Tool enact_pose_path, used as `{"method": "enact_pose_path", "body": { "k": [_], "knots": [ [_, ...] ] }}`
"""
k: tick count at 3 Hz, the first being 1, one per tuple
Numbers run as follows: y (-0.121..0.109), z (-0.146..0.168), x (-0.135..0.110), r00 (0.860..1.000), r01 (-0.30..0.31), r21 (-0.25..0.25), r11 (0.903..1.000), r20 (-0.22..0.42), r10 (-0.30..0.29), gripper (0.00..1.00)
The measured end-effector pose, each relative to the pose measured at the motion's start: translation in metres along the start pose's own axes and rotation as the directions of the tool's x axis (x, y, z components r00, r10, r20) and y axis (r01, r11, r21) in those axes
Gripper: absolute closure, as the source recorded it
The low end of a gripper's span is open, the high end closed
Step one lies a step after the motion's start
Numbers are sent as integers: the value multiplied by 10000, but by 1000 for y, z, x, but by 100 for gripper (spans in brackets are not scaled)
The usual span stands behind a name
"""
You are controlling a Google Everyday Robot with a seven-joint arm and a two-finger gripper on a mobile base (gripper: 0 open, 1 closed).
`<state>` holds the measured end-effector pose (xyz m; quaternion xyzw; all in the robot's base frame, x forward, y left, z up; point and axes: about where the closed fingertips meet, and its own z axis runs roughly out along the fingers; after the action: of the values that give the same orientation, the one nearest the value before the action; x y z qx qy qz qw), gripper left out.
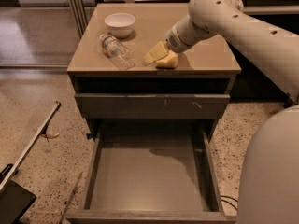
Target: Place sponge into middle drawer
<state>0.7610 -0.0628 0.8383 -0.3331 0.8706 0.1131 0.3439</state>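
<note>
My gripper (153, 55) hangs low over the front of the cabinet top, and the sponge (169, 61) lies right beside it on the arm's side, partly hidden behind it. The sponge is a small, soft yellow block resting flat on the top. Well below the gripper, the middle drawer (149, 181) stands pulled out toward the camera, a deep grey box with a smooth plain floor and thin side walls.

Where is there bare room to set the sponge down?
The middle drawer is bare wall to wall. The cabinet top is free at its right end; its left and front hold the bowl, bottle, sponge and the gripper at it.
</note>
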Motion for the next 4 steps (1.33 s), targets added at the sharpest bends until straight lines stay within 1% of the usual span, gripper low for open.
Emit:
{"method": "enact_pose_path", "body": {
  "k": [1,2,3,4],
  "knots": [
    [-2,9,1,9992,-321,118,9994,-241,324,0],
    [-2,14,4,9973,-511,177,9985,-517,519,18],
    [-3,13,7,9956,-597,239,9979,-710,613,40],
    [-1,9,9,9949,-558,322,9979,-819,583,64]
  ]
}}
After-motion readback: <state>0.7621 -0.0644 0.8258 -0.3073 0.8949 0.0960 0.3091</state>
